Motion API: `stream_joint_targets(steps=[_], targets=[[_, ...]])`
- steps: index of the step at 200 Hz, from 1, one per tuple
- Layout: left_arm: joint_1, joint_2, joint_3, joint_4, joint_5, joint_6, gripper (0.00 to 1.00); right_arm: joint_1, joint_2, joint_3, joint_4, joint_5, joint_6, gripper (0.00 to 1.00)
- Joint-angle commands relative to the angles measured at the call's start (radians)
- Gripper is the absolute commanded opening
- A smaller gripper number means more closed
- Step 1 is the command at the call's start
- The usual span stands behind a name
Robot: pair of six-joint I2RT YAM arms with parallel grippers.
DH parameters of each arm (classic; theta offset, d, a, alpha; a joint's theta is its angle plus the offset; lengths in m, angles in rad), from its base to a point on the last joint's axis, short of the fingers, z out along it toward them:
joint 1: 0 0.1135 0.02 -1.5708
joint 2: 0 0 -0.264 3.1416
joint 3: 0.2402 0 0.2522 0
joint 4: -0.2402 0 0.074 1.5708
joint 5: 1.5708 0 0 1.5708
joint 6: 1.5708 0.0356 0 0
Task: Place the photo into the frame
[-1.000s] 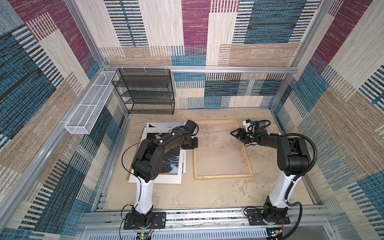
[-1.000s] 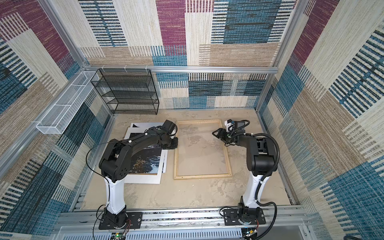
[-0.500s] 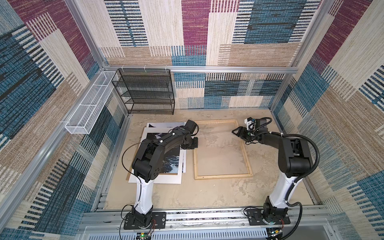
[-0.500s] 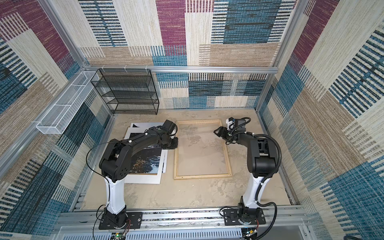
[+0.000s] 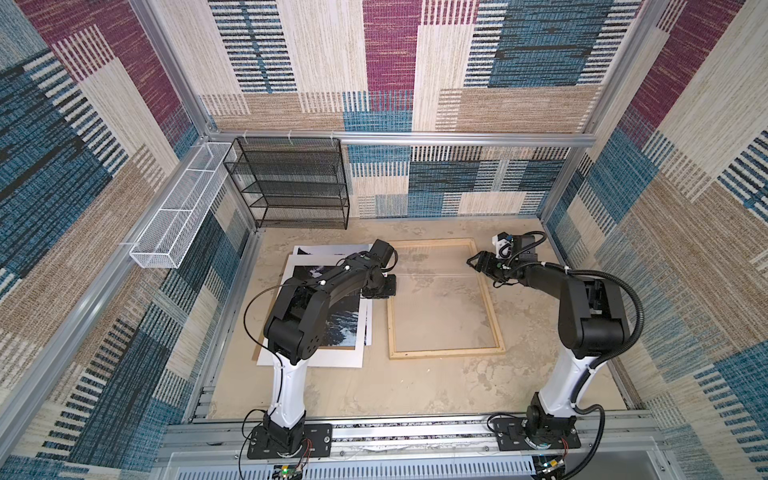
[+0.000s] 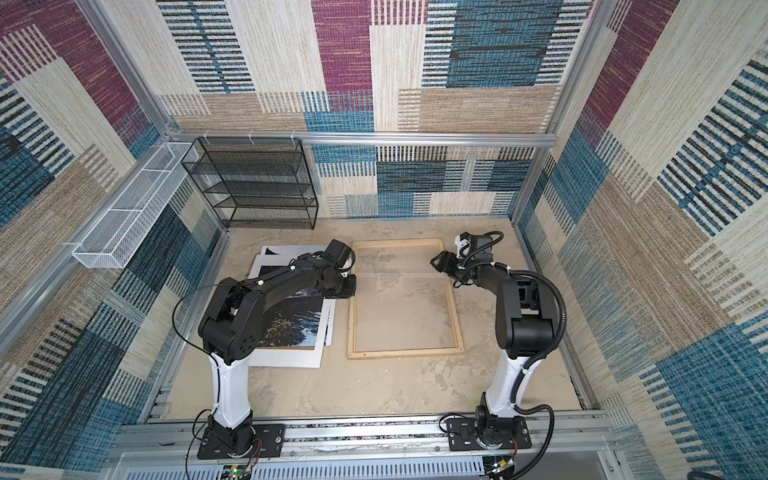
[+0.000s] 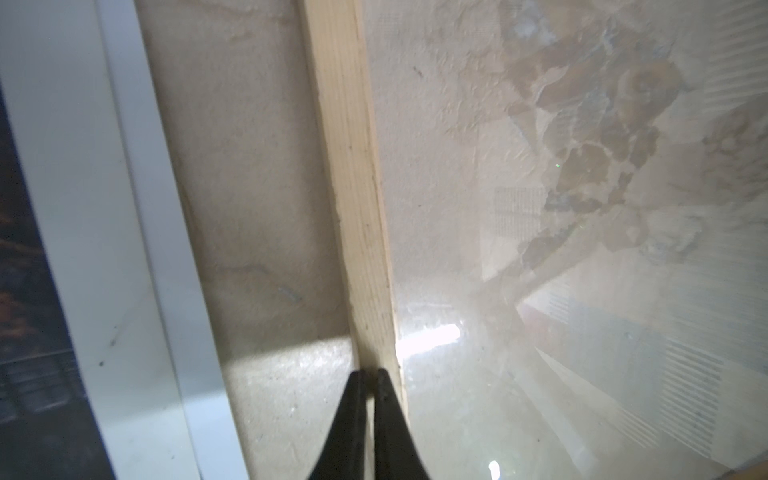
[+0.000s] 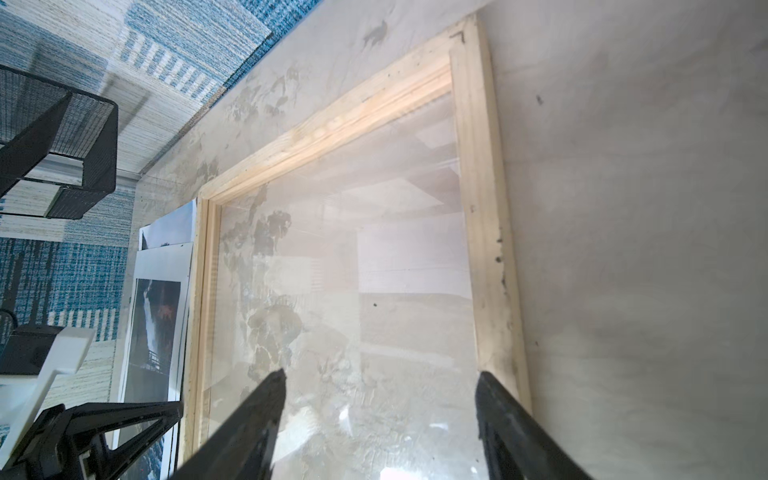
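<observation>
Left hand (image 7: 368,374), closed, is pressing the thin pale-wood rectangular frame (image 5: 446,354), probably steadying it; right hand (image 8: 380,376) is hovering spread apart; the waterfall paper photo (image 5: 343,328) is lying beside the frame.

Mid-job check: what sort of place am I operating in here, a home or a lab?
Most likely a lab test cell, not a home: patterned fabric panels framed by aluminium bars box in the sandy tabletop, and the arms' base plates are bolted to a slotted metal rail.
</observation>
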Motion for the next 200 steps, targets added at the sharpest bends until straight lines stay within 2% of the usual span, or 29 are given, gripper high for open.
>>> stream_joint_targets(steps=[1, 56, 102, 129, 157, 200], targets=[[-0.001, 0.011, 0.003, -0.024, -0.006, 0.029, 0.10, 0.000, -0.015, 0.007, -0.007, 0.033, -0.014, 0.73], [-0.001, 0.009, 0.003, -0.025, -0.006, 0.029, 0.11, 0.007, -0.023, -0.008, 0.014, -0.006, -0.008, 0.72], [-0.001, -0.107, -0.055, 0.017, -0.115, -0.017, 0.29, 0.088, -0.037, -0.021, 0.047, -0.036, 0.024, 0.70], [0.000, -0.182, -0.078, -0.026, -0.216, -0.016, 0.36, 0.176, -0.051, -0.019, 0.087, -0.059, 0.074, 0.71], [0.000, -0.206, -0.100, -0.138, -0.347, -0.050, 0.36, 0.308, -0.027, -0.006, 0.173, -0.126, 0.156, 0.71], [0.007, -0.243, -0.204, -0.152, -0.393, -0.105, 0.35, 0.482, 0.077, 0.062, 0.267, -0.153, 0.277, 0.62]])
